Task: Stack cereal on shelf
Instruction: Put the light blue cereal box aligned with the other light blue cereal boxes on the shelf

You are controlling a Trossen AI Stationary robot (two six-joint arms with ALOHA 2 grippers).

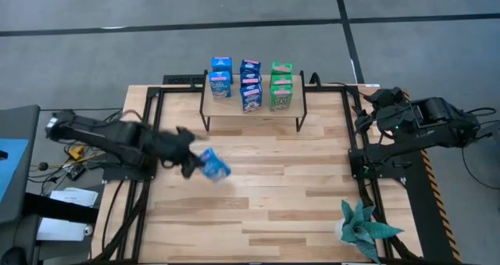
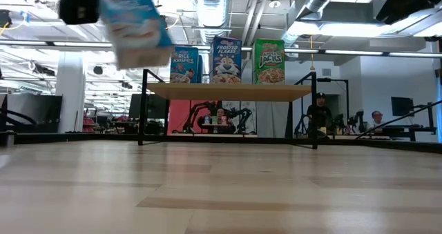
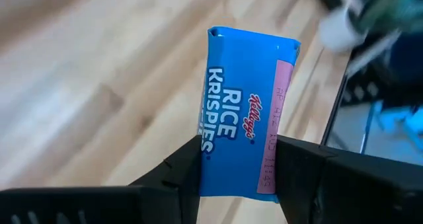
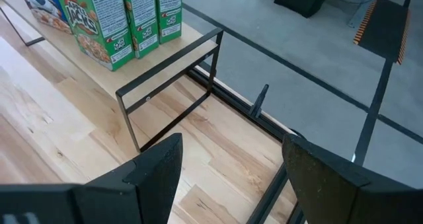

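Observation:
My left gripper (image 1: 190, 162) is shut on a blue Rice Krispies cereal box (image 1: 215, 165), high over the left middle of the table. The low view shows the box (image 2: 135, 27) tilted and well above the tabletop. The shelf (image 1: 251, 112) stands at the table's far middle on black legs. On its board stand blue boxes (image 1: 220, 84) at left and middle and green boxes (image 1: 281, 93) at right. My right gripper (image 4: 228, 164) is open and empty over the table's right edge (image 1: 366, 120), past the shelf's right end. My left gripper pinches the cereal box between its two fingers (image 3: 188, 168), one on each broad face beside the narrow printed side panel (image 3: 238, 171), at the end of the box nearer the wrist. The rest of the box sticks out past the fingertips, lifted clear of the table and tilted.
A teal spiky plant (image 1: 363, 227) stands at the table's near right corner. Black frame rails (image 1: 355, 152) run along the table's left and right sides. The wooden tabletop (image 1: 266, 195) lies bare between the shelf and the near edge. People sit in the room behind the table (image 2: 319, 113).

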